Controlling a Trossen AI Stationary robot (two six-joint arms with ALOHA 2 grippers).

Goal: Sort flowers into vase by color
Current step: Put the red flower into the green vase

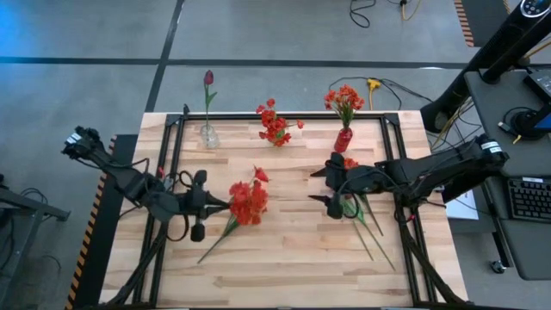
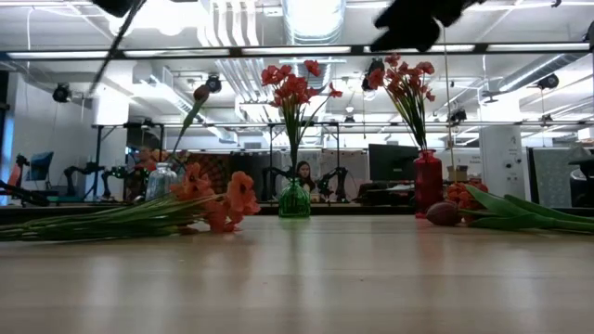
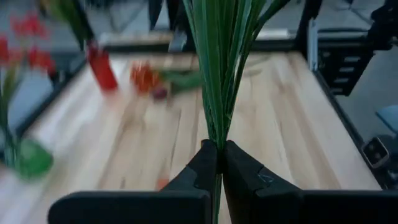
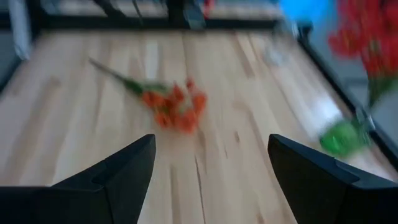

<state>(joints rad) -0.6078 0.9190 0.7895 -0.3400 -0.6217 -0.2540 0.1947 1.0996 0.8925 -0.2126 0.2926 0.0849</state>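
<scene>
My left gripper (image 1: 209, 207) hovers over the table's left middle, shut on the green stems (image 3: 217, 81) of a flower whose red blooms (image 1: 250, 200) reach toward the table's right. An orange flower (image 4: 175, 109) lies flat on the table under those blooms, its stem (image 1: 211, 248) running toward the near left. My right gripper (image 1: 320, 186) hangs open over the right middle with nothing between its fingers. At the far edge stand a clear vase with a maroon tulip (image 1: 208, 131), a green vase with red blooms (image 1: 275, 129) and a red vase with orange blooms (image 1: 344, 129). My left gripper pinches the bundle of thin green stems and leaves (image 3: 217, 135) between its two fingers. The stems run on past the fingertips, away from the gripper, and fan out. The flower is lifted clear of the table. Where along the stem the hold lies, I cannot tell.
Loose flowers lie at the right, beneath and beside my right arm: green-leaved stems (image 1: 366, 226), a maroon tulip bud (image 2: 444, 213) and orange blooms (image 1: 349, 163). A black frame (image 1: 172, 129) borders the table. Bare wood shows along the near edge.
</scene>
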